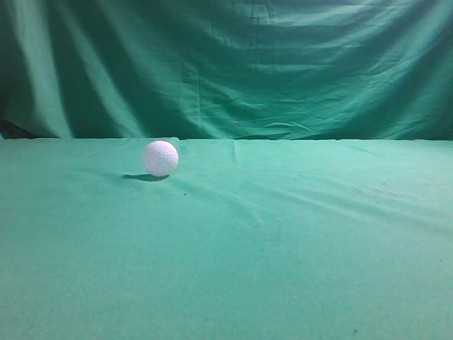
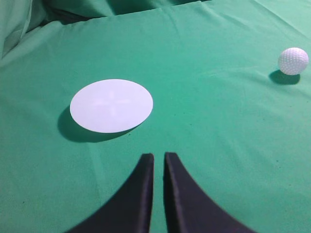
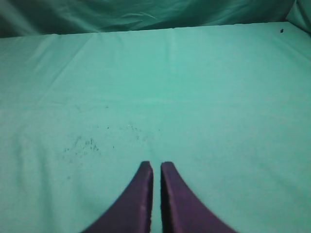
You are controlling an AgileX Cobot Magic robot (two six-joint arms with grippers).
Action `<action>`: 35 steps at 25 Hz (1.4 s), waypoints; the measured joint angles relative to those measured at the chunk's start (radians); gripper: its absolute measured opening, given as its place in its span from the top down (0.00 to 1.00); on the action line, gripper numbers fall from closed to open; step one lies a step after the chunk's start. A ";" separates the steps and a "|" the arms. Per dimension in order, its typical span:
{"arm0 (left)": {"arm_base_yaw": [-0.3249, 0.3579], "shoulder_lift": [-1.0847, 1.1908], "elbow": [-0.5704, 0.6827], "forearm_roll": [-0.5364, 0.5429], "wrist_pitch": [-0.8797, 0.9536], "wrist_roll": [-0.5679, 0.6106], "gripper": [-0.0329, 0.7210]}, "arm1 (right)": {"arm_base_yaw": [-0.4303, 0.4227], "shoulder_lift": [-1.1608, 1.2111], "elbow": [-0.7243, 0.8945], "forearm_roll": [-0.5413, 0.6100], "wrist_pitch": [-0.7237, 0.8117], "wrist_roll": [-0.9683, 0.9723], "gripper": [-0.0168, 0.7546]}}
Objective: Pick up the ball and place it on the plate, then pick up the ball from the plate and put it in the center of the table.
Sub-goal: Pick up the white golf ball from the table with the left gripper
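A white dimpled ball (image 1: 161, 158) rests on the green cloth left of the middle in the exterior view; it also shows far right in the left wrist view (image 2: 293, 61). A pale round plate (image 2: 111, 105) lies on the cloth in the left wrist view, left of the ball and apart from it. My left gripper (image 2: 159, 156) is shut and empty, above the cloth just short of the plate. My right gripper (image 3: 156, 165) is shut and empty over bare cloth. Neither gripper nor the plate shows in the exterior view.
A green cloth (image 1: 283, 241) covers the table and a green curtain (image 1: 269, 64) hangs behind it. Dark specks mark the cloth (image 3: 82, 145) in the right wrist view. Cloth folds rise at the far left (image 2: 14, 24) of the left wrist view.
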 joint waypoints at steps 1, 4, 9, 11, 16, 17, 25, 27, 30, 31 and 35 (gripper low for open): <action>0.000 0.000 0.000 0.000 0.000 0.000 0.86 | 0.000 0.000 0.000 0.000 0.000 0.000 0.92; 0.000 0.000 0.000 -0.012 -0.017 -0.006 0.86 | 0.000 0.000 0.000 0.000 0.000 0.000 0.92; 0.000 0.000 0.000 -0.156 -0.285 -0.032 0.86 | 0.000 0.000 0.000 0.000 0.000 0.000 0.92; 0.000 0.000 0.000 -0.167 -0.401 -0.032 0.86 | 0.000 0.000 0.000 0.000 0.000 0.000 0.92; 0.000 0.000 0.000 -0.171 -0.529 -0.032 0.86 | 0.000 0.000 0.000 0.000 0.000 0.000 0.92; 0.000 0.000 0.000 -0.176 -0.560 -0.059 0.86 | 0.000 0.000 0.000 0.000 0.000 0.000 0.92; 0.000 0.101 -0.158 -0.117 -0.392 -0.322 0.86 | 0.000 0.000 0.000 0.000 0.000 0.000 0.92; 0.000 0.187 -0.242 -0.087 -0.291 -0.331 0.86 | 0.000 0.000 0.000 0.000 0.000 0.000 0.92; 0.000 0.345 -0.362 -0.082 -0.152 -0.315 0.86 | 0.000 0.000 0.000 0.000 0.000 0.000 0.92; 0.000 0.402 -0.389 -0.082 -0.107 -0.290 0.86 | 0.000 0.000 0.000 0.000 0.000 0.000 0.92; 0.000 0.598 -0.450 -0.085 -0.061 -0.217 0.86 | 0.000 0.000 0.000 0.000 0.000 0.000 0.92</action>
